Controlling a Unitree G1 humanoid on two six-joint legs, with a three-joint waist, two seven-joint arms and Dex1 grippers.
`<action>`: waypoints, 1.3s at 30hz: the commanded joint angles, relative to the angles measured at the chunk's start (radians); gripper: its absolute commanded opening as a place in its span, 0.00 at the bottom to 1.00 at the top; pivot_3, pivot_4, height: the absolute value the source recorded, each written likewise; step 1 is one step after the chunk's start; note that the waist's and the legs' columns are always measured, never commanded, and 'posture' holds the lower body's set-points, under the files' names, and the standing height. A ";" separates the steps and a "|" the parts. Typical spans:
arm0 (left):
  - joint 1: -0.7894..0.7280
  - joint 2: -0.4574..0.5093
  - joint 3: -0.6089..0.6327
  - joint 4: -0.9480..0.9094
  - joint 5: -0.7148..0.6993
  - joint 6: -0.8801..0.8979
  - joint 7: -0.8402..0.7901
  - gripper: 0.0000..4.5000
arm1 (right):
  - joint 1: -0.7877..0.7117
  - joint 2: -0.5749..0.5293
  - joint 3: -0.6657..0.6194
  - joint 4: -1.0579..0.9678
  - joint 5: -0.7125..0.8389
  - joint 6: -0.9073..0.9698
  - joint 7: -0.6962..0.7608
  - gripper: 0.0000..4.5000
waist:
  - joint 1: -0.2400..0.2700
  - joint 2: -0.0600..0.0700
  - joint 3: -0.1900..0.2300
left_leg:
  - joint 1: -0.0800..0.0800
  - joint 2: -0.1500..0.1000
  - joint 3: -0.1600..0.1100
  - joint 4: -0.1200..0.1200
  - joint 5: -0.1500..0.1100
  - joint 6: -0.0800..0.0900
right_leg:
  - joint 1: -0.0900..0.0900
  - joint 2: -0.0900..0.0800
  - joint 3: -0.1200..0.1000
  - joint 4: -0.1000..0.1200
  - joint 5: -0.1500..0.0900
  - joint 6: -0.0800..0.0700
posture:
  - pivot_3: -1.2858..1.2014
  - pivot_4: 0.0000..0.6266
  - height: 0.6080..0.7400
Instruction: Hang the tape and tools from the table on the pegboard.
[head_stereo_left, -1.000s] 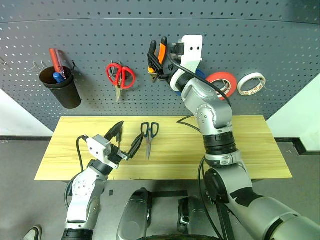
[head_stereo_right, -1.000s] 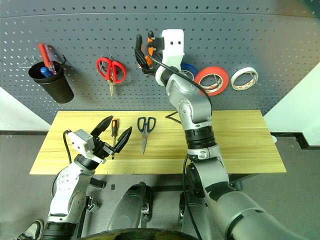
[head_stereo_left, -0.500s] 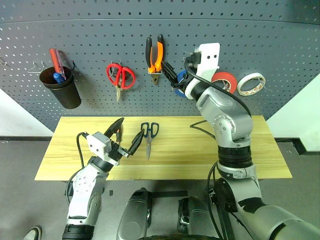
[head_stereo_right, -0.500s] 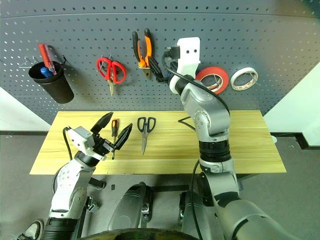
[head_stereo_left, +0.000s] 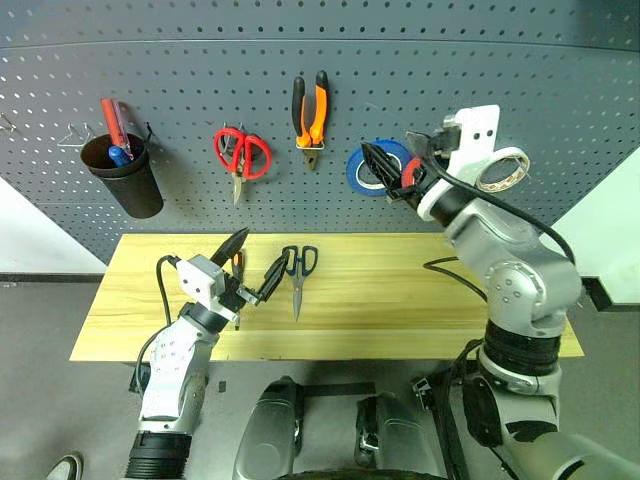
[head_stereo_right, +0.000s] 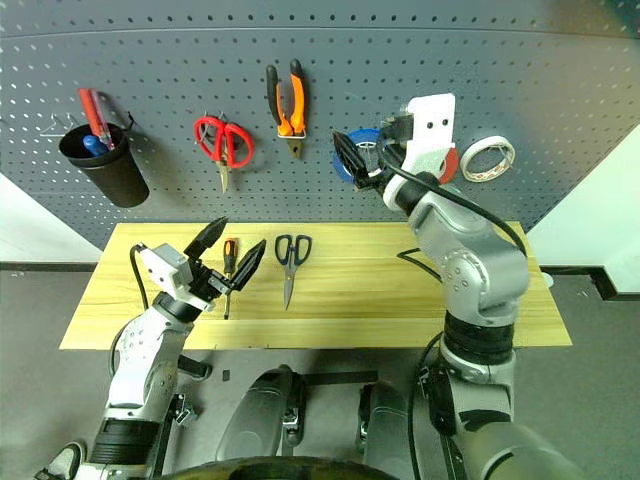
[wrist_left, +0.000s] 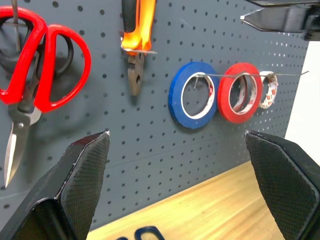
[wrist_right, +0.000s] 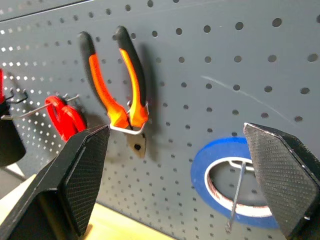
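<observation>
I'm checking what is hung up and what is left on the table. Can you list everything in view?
pegboard: one, dark grey, behind the table
pliers: one, orange and black, hung on the pegboard
red scissors: one, on the pegboard
blue tape: one, on a hook
red tape: one, beside the blue
white roll: one, white-rimmed, furthest right
cup: one, black, pens inside
table: one, light wood
dark scissors: one, on the table
screwdriver: one, orange and black, on the table
left gripper: open
right gripper: open
</observation>
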 joint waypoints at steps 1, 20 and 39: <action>-0.003 0.008 0.020 -0.009 -0.001 0.030 0.020 1.00 | 0.043 -0.015 -0.020 -0.108 0.077 0.054 0.009 0.99 | 0.000 -0.001 -0.002 | 0.000 0.000 0.000 0.000 0.000 0.000 | 0.000 0.000 0.000 0.000 0.000 0.000 | 0.63 0.09 0.37; -0.027 -0.046 -0.034 -0.144 0.121 0.589 0.416 1.00 | 0.370 -0.190 0.134 -0.146 -0.035 -0.072 0.120 0.99 | 0.005 -0.008 -0.030 | 0.013 0.000 -0.001 -0.002 0.000 0.000 | 0.014 -0.001 -0.001 -0.002 -0.001 0.001 | 0.63 0.09 0.37; -0.148 -0.230 -0.130 0.023 0.333 0.895 0.700 1.00 | 0.276 -0.261 0.112 -0.190 0.167 -0.052 0.297 0.99 | 0.023 -0.008 -0.030 | 0.018 0.000 -0.005 -0.002 -0.001 0.001 | 0.018 -0.002 -0.001 -0.002 -0.002 0.003 | 0.63 0.15 0.37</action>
